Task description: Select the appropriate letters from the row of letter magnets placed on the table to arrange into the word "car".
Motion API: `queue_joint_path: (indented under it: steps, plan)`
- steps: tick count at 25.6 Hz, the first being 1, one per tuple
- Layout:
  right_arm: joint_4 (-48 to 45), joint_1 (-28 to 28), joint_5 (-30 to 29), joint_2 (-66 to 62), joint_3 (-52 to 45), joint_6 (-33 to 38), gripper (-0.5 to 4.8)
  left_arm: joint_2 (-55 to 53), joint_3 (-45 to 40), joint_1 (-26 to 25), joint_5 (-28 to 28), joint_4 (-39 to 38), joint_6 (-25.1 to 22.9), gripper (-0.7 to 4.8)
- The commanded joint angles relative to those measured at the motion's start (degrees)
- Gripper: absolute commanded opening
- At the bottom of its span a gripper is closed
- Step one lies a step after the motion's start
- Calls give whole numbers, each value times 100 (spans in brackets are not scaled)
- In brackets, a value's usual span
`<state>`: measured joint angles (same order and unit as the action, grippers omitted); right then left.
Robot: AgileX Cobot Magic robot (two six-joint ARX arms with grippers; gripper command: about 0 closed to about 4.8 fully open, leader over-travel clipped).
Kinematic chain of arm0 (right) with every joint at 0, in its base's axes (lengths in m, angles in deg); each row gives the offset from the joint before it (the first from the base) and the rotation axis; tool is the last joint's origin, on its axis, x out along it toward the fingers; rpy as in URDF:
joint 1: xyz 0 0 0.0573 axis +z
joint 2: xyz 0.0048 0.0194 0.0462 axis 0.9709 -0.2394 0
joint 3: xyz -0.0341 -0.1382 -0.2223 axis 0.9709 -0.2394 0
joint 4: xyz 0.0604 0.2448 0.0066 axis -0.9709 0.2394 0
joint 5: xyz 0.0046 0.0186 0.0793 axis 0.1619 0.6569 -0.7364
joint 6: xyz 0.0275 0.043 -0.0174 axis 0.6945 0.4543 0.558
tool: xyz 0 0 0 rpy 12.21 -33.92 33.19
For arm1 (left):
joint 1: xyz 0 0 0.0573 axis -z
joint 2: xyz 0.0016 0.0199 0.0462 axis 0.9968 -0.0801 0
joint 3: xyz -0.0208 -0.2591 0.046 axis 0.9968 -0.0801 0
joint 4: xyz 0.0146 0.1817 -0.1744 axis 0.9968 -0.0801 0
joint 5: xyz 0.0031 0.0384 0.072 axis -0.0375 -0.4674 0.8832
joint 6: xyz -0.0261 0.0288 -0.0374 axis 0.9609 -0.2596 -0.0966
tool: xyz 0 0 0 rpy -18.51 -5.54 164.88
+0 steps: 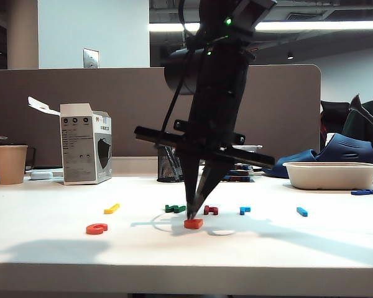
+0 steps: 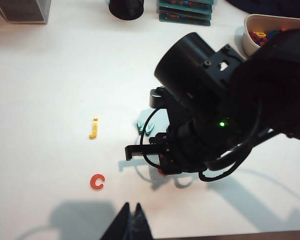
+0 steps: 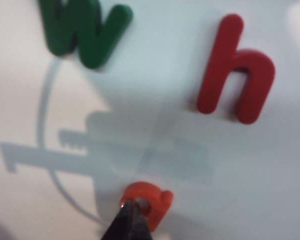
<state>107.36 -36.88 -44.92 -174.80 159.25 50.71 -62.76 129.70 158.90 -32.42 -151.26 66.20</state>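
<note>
The right gripper (image 1: 194, 216) is shut, tips on top of the orange-red a (image 1: 193, 223), low at the table (image 1: 50, 248) – c (image 1: 96, 229) lies at its nine o'clock. Keep a level, just beside c; left gripper (image 2: 131, 220) idle, pinched empty

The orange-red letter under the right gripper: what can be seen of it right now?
The orange-red letter is a small, flat, rounded piece of glossy plastic, apparently the "a". It lies flat on the white table, nearer the front edge than the green letter and the dark red letter. The right gripper, shut, points down with its tips on the letter's top. It does not pinch the letter.
</note>
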Motion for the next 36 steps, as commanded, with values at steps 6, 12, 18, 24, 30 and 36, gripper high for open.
queue_joint_path:
  steps: [6, 12, 18, 24, 30, 36]
  plan:
    - [-28, 0, 46, -63, 7, -15, -6, 15, 11, -2, 61, -9, -24, -5]
    - [-63, 184, -83, -87, 7, -9, -6, 15, 11, -2, 61, -9, -24, -5]
    - [-271, 409, -254, -164, 7, 162, -6, 15, 11, -2, 59, -9, -24, -5]
    - [-409, 474, -282, -238, 7, 348, -6, 13, 11, -2, 59, -9, -24, -5]
    - [-544, 479, -361, -256, 7, 400, -6, 15, 11, -4, 61, -9, -24, -5]
    - [-417, 459, -361, -221, 61, 396, -6, 15, 11, -2, 59, -9, -24, -5]
